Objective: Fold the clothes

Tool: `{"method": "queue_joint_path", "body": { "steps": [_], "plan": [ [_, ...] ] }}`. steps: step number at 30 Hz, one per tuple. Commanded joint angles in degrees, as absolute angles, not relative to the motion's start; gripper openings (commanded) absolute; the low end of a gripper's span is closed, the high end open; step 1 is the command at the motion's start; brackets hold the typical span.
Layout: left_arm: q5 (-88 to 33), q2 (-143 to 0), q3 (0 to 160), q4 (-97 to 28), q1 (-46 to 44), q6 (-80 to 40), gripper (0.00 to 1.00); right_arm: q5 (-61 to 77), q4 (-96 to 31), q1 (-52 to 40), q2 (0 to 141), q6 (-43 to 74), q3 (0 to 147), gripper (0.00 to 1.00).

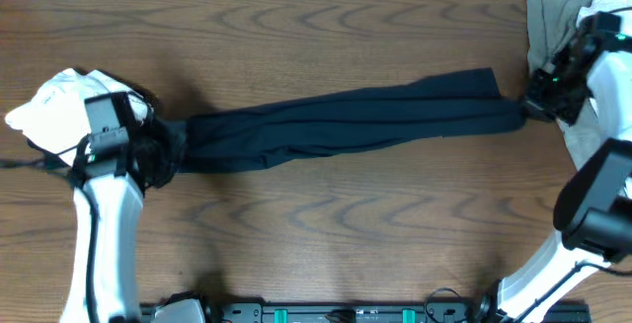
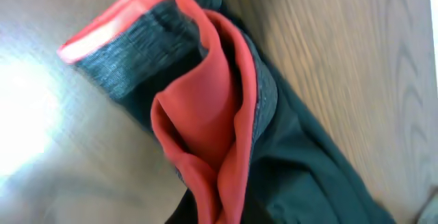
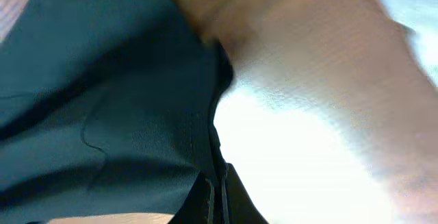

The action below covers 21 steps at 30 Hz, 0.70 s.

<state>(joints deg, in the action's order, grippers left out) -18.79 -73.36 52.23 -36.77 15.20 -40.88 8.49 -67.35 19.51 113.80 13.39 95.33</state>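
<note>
The dark navy trousers (image 1: 346, 121) lie stretched out lengthwise across the table, folded narrow. My left gripper (image 1: 163, 153) is shut on the waist end at the left. The left wrist view shows the grey waistband (image 2: 130, 39) with its red-orange edge (image 2: 205, 107), bunched and pinched at the bottom of the frame; my fingers are hidden there. My right gripper (image 1: 531, 106) is shut on the leg-hem end at the right. The right wrist view shows the dark cloth (image 3: 102, 94) with its stitched hem (image 3: 215, 190) gathered at the bottom edge.
A white shirt (image 1: 54, 106) lies bunched at the far left, under my left arm. A heap of grey-beige and white garments (image 1: 553, 17) sits at the back right corner, behind my right gripper. The brown wooden table (image 1: 326, 234) spreads in front of the trousers.
</note>
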Motion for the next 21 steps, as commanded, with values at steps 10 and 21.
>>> {"method": "queue_joint_path", "body": {
  "steps": [10, 21],
  "plan": [
    [-19.9, -51.6, 53.8, -53.8, 15.1, -39.0, 0.06, 6.8, -79.0, 24.9, 102.4, 9.8, 98.2, 0.01],
    [-19.9, -47.3, 53.8, -65.6, 15.1, -39.7, 0.06, 3.8, -82.1, 25.1, 101.1, 8.4, 98.2, 0.01]
  ]
}}
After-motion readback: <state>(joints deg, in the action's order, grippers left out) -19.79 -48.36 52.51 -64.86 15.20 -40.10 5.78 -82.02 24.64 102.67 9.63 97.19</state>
